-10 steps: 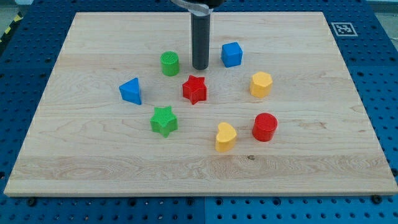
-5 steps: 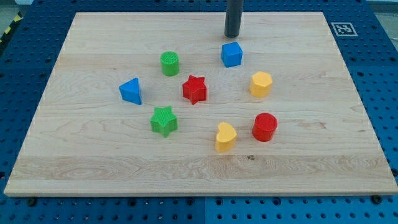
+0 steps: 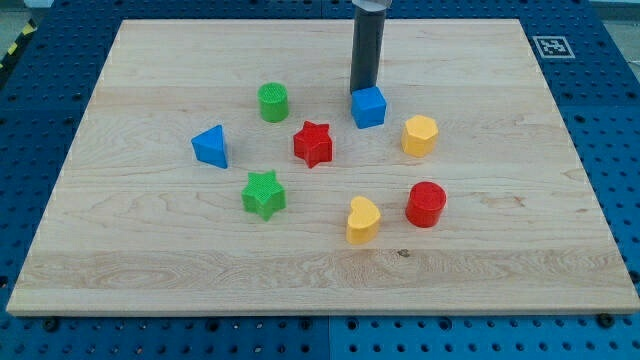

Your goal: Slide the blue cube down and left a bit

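Observation:
The blue cube (image 3: 368, 107) sits on the wooden board (image 3: 150, 250), right of the red star (image 3: 313, 143) and up-left of a yellow block (image 3: 420, 135). My tip (image 3: 361, 91) is at the cube's top-left edge, touching it from above in the view. The dark rod rises from there to the view's top.
A green cylinder (image 3: 273, 102) and a blue triangular block (image 3: 211, 146) lie to the left. A green star (image 3: 263, 194), a yellow heart (image 3: 362, 220) and a red cylinder (image 3: 425, 204) lie lower down. A marker tag (image 3: 551, 46) is at the board's top right corner.
My tip moved from left of the blue cube up and right behind it, then came forward against its back. The cube has shifted down and slightly left.

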